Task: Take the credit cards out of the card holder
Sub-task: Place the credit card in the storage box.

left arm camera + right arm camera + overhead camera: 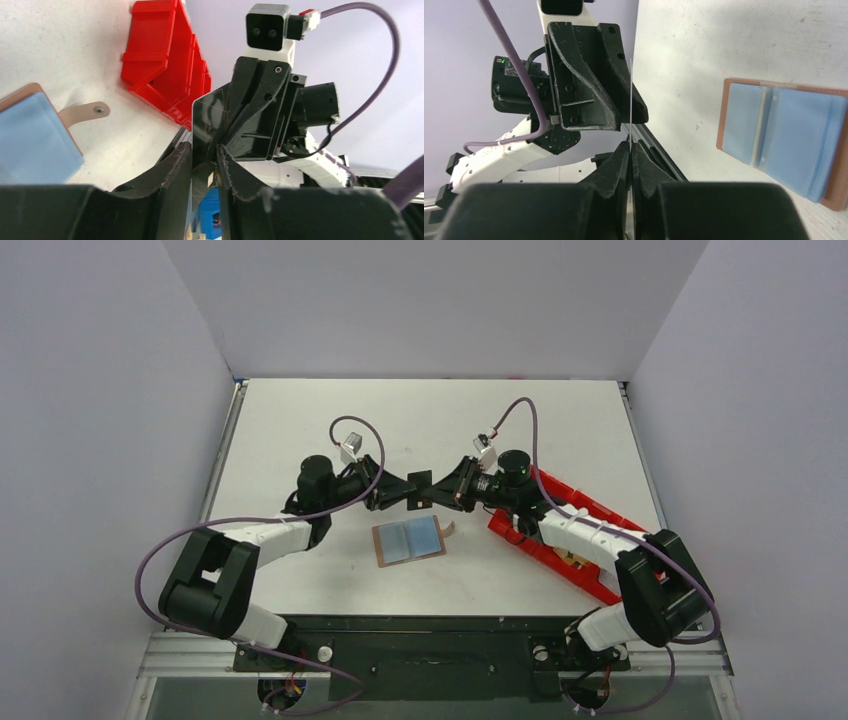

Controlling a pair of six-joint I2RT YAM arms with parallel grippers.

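Note:
The card holder (410,540) lies open and flat on the table, brown leather with light blue panels, its strap tab (450,530) at the right. Above and behind it both grippers meet on one dark credit card (420,486), held on edge. My right gripper (437,492) is shut on the card; in its wrist view the thin card edge (630,90) runs up from the pinched right gripper (629,150). My left gripper (205,155) stands slightly open around the card (207,120), which rests against one finger with a gap beside the other. The card holder (784,135) lies below.
A long red plastic tray (590,505) lies at the right under the right arm, also in the left wrist view as the red tray (165,60). White walls close in the table on three sides.

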